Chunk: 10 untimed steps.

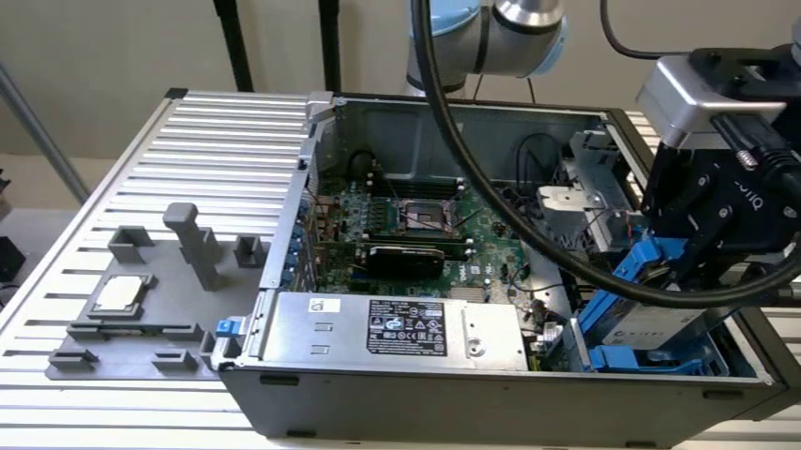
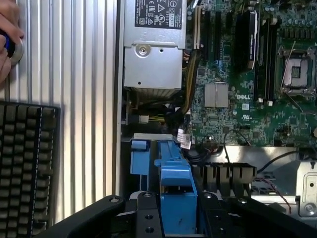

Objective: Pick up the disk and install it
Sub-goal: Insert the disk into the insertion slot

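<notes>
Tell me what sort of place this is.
Probably a robotics lab workbench for computer assembly: an opened desktop case on a slotted aluminium table, a grey parts fixture beside it.

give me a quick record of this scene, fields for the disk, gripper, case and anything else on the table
disk: flat silver-grey hard drive with blue plastic rails, tilted, lower end in the drive bay at the exterior view's right
gripper: black robot gripper, shut on the hard drive's blue rail
case: open grey metal computer case, holding a green motherboard and a silver power supply
table: slatted aluminium table
other: small square silver processor chip on a dark grey fixture, outside the case
</notes>
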Each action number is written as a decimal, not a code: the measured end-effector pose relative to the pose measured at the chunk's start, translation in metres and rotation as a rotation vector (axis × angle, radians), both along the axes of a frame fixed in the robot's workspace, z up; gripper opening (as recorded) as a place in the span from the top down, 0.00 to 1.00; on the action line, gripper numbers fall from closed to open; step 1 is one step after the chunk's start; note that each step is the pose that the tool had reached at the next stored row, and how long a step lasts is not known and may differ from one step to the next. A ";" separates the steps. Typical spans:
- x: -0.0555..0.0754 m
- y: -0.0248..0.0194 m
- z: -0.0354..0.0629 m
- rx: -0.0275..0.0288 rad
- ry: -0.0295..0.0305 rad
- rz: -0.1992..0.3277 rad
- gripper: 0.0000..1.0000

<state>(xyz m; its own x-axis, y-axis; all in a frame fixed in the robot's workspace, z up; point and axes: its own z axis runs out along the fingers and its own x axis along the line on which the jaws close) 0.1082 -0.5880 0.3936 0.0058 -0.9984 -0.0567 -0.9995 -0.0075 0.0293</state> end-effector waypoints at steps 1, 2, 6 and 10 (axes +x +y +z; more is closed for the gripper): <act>0.000 0.0001 -0.0017 0.0001 0.0000 0.002 1.00; 0.000 0.0001 -0.0033 0.0001 0.0000 0.005 1.00; 0.000 0.0002 -0.0122 0.0003 -0.0001 0.018 1.00; 0.000 0.0005 -0.0191 0.0002 0.0000 0.027 1.00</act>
